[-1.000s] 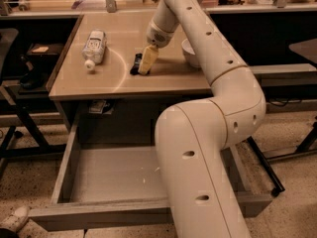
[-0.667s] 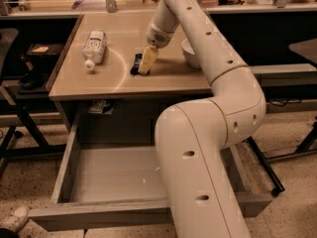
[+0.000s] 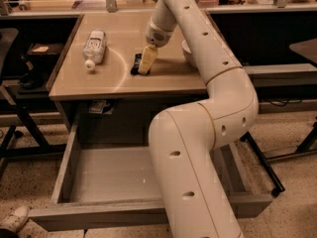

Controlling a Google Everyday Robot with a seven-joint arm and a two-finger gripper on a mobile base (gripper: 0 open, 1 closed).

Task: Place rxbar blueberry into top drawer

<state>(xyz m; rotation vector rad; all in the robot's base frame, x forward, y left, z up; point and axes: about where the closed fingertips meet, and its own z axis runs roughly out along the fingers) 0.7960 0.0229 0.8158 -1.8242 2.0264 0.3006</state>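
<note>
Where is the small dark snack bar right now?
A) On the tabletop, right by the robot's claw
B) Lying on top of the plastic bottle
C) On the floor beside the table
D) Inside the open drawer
A: the rxbar blueberry lies on the table with the gripper down right beside it, while the open top drawer below shows no bar on its visible floor.

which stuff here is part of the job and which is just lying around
For the job: small dark navy snack bar; wide grey top drawer, open; gripper, down at the bar.
Lying about: clear plastic bottle, on its side.
</note>
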